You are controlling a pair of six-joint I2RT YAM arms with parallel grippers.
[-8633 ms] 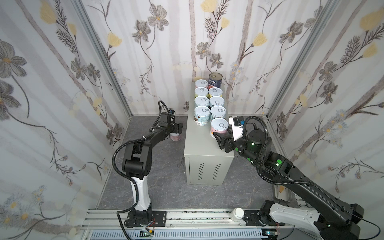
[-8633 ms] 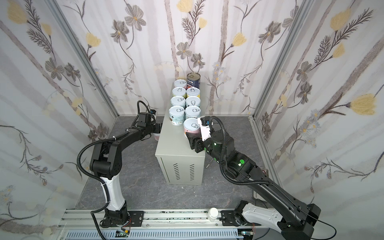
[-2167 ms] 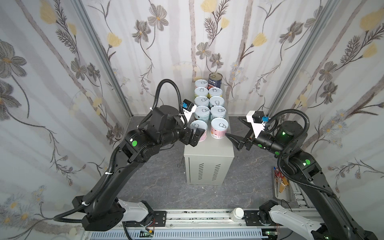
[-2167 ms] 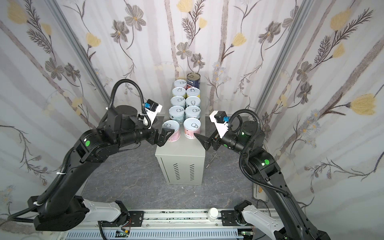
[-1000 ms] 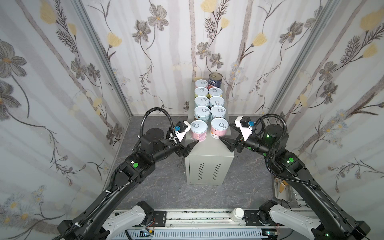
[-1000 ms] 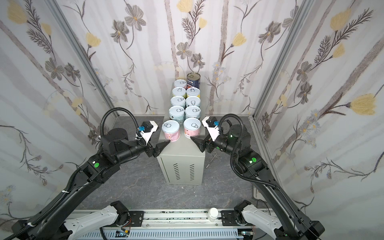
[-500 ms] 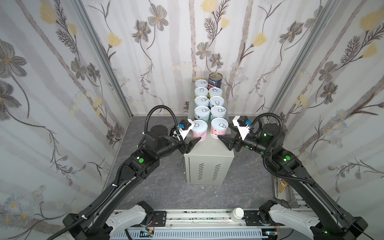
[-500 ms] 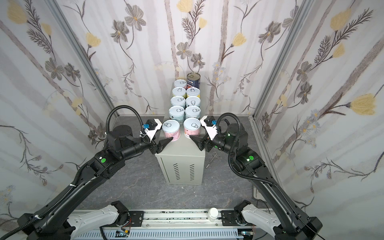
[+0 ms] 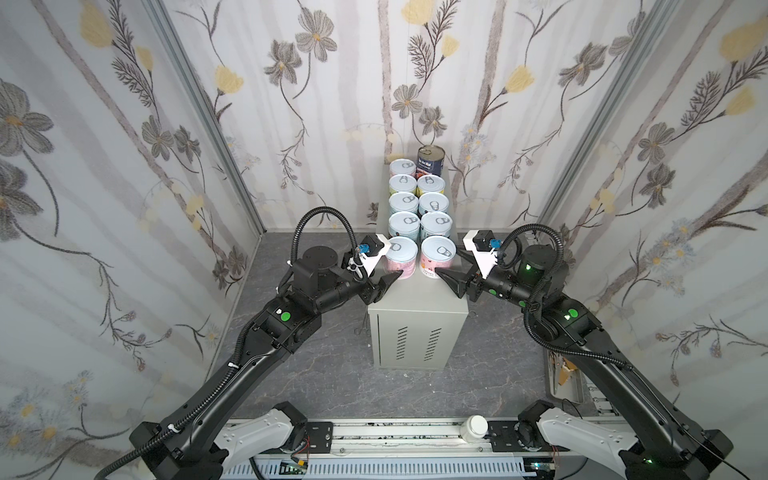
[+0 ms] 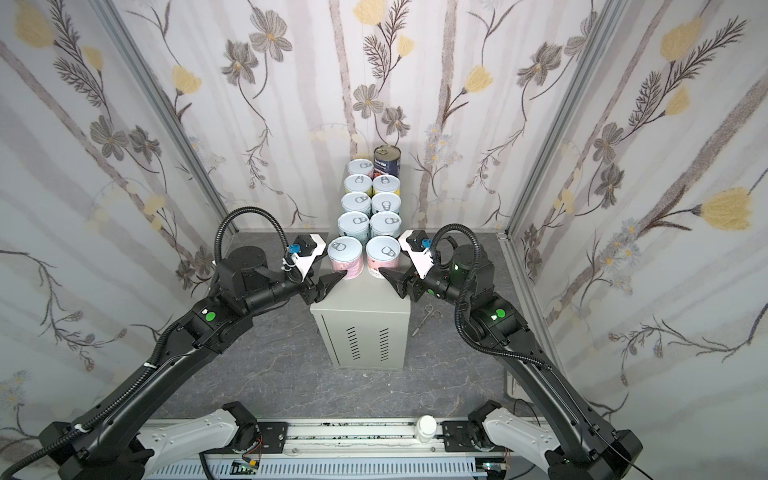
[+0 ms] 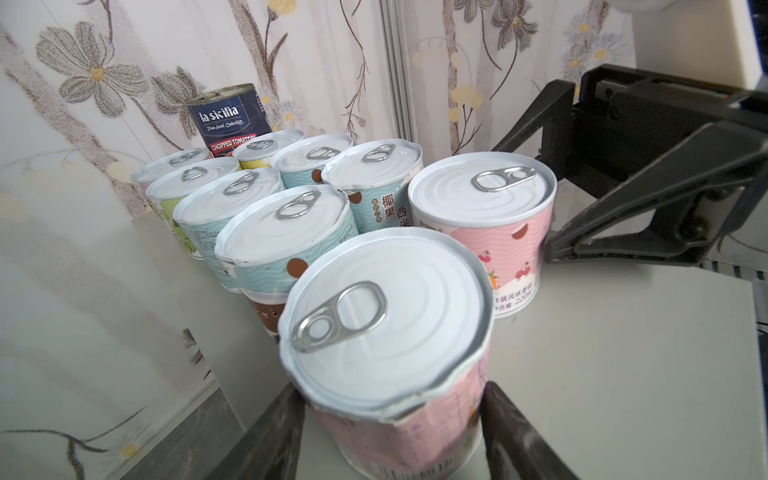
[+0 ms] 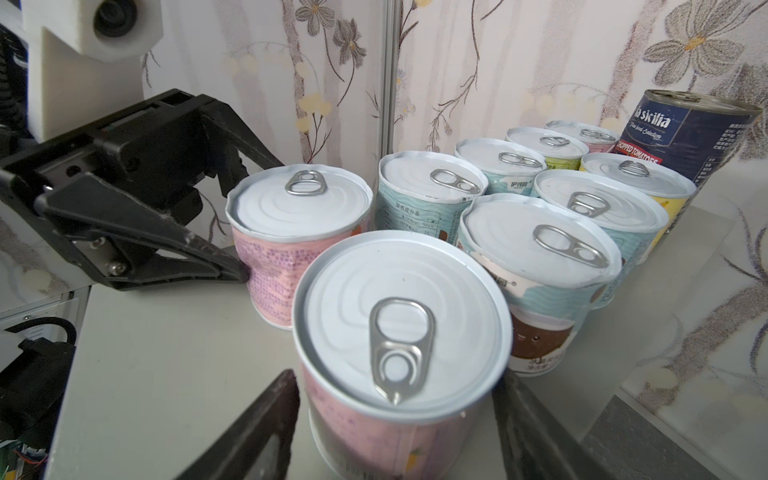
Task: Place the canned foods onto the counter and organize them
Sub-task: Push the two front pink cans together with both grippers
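In both top views all ten cans stood on the counter (image 9: 415, 305) in two rows running back to the wall, with the tall tomato can (image 9: 431, 160) at the far right corner. The left gripper (image 9: 392, 277) met the left pink can (image 9: 401, 257) at the front, and the right gripper (image 9: 444, 277) met the right pink can (image 9: 437, 257) beside it. From above only the dark tips showed, low on the cans' sides, so the grip could not be read there. A white bottle (image 10: 424, 428) sat on the front rail and scissors (image 10: 424, 320) lay on the floor, both well apart from the cans.

The left wrist view showed the left pink can (image 11: 386, 332) between two fingers (image 11: 270, 440) that touched its sides, so that gripper looked clenched on it. The can's base and the finger roots ran off the frame.

The right wrist view showed much the same. The right pink can (image 12: 399, 324) sat between fingers (image 12: 257, 424) that touched it, a grasp as far as I could judge. Opposite, a left finger (image 12: 187, 257) pressed a dent into the other can's paper label.

The cans looked stiff, round and smooth, and probably full and fairly heavy. Their wrinkled paper sleeves might slide or tear. The best hold seemed to be across the middle of the body, under the lid rim, not by the pull tab. The rear cans' labels were mostly hidden.
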